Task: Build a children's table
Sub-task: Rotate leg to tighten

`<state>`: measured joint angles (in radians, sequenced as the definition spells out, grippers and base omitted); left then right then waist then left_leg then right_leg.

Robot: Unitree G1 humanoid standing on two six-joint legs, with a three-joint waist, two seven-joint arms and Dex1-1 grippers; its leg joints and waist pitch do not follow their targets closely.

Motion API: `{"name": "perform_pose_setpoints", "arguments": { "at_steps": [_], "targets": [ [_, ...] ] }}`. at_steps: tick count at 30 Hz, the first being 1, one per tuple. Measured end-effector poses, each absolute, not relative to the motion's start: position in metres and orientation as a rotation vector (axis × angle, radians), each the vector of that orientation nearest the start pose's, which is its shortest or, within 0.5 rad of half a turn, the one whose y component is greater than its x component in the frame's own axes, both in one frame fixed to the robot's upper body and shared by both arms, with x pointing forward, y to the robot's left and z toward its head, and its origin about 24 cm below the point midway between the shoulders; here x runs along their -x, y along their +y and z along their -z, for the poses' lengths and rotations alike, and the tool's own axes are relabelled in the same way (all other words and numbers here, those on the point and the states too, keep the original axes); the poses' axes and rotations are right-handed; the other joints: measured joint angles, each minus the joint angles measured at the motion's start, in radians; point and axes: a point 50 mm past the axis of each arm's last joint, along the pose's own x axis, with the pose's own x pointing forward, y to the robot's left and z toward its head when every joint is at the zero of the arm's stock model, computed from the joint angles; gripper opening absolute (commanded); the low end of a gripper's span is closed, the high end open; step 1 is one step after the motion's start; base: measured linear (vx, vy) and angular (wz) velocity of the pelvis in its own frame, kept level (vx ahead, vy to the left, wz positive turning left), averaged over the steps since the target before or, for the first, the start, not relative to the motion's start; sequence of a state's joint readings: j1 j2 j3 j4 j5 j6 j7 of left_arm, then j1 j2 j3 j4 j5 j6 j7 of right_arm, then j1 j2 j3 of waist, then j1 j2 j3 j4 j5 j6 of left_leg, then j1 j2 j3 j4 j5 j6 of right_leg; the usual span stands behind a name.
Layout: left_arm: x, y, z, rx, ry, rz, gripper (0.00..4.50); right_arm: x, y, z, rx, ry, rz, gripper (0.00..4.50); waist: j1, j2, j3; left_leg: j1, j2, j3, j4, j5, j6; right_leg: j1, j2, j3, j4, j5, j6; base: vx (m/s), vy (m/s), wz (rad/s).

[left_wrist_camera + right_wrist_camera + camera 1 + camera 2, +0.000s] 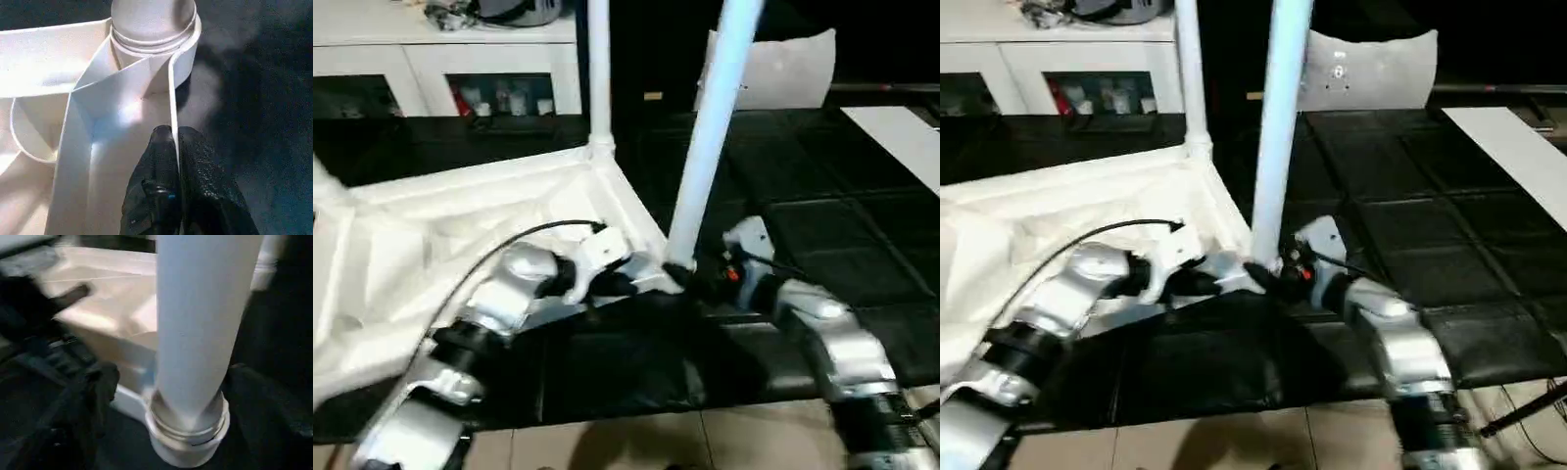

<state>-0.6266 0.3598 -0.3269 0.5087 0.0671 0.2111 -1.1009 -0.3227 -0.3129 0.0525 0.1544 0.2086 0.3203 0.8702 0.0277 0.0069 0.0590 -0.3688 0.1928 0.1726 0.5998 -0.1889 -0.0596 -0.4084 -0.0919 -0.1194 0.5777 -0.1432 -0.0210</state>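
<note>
Left wrist view shows you the left gripper point(175, 142) pinched tight on the thin side wall of the table top point(58, 83), one black finger point(156, 171) inside the rim, the other outside. Just past it, at 12 o'clock, a leg point(151, 19) sits in the round corner socket. From the head camera, the table top lies upside down on the black padded mat point(862, 245), ribbed underside up, filling the left half. Your right gripper point(161, 396) stands wide apart around the base of that near-corner leg, fingers on either side without clamping it. A second leg point(598, 69) stands upright in the far corner socket at 12 o'clock. A white cabinet point(431, 59) stands at 11 o'clock.
</note>
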Motion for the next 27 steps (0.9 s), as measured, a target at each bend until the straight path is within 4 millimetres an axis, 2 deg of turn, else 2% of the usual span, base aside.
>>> {"name": "perform_pose_setpoints", "arguments": {
  "at_steps": [2,6,9,12,16,22,27],
  "targets": [
    [-0.32,0.128,-0.064,-0.495,0.472,1.316,0.0,-0.291,-0.154,-0.072,0.056,0.225,-0.991,4.42,0.008,0.0,0.0,0.001,0.0,0.0,0.001,0.0,0.0,0.001,0.0,0.001,0.0,0.0,0.0,0.0,0.0,0.0],
    [-0.313,0.135,-0.065,-0.538,0.494,1.432,0.0,-0.287,-0.16,-0.073,0.11,0.256,-1.096,4.47,0.029,0.001,0.0,0.003,-0.001,0.0,0.002,0.0,0.0,0.006,0.0,0.003,0.0,0.0,0.0,0.0,0.0,0.0],
    [-0.31,0.137,-0.065,-0.561,0.499,1.487,0.0,-0.285,-0.162,-0.076,0.145,0.275,-1.191,4.47,0.034,0.001,0.0,0.003,-0.001,0.001,0.003,0.0,0.0,0.006,0.0,0.003,0.0,0.0,0.0,0.0,0.0,0.0],
    [-0.308,0.136,-0.065,-0.579,0.493,1.52,0.0,-0.283,-0.159,-0.075,0.144,0.277,-1.265,4.1,0.038,0.001,0.0,0.003,-0.001,0.001,0.003,0.0,0.0,0.007,0.0,0.003,0.001,0.0,0.0,0.0,0.0,0.0],
    [-0.306,0.137,-0.066,-0.594,0.493,1.552,0.0,-0.28,-0.157,-0.069,0.127,0.32,-1.332,3.85,0.041,0.001,0.0,0.003,0.0,0.001,0.003,0.0,0.0,0.007,0.0,0.003,0.001,0.0,0.0,0.0,0.0,0.0],
    [-0.303,0.136,-0.066,-0.599,0.501,1.603,0.0,-0.284,-0.156,-0.073,0.108,0.318,-1.377,3.33,0.053,0.001,0.0,0.003,0.0,0.001,0.003,0.0,0.0,0.007,0.0,0.003,0.001,0.0,-0.001,0.0,0.0,0.0],
    [-0.302,0.135,-0.066,-0.603,0.501,1.622,0.0,-0.281,-0.152,-0.068,0.088,0.343,-1.42,2.88,0.062,0.001,0.0,0.003,0.0,0.001,0.003,0.0,0.0,0.007,0.0,0.003,0.001,0.002,-0.003,0.0,0.0,0.0]
  ]
}}
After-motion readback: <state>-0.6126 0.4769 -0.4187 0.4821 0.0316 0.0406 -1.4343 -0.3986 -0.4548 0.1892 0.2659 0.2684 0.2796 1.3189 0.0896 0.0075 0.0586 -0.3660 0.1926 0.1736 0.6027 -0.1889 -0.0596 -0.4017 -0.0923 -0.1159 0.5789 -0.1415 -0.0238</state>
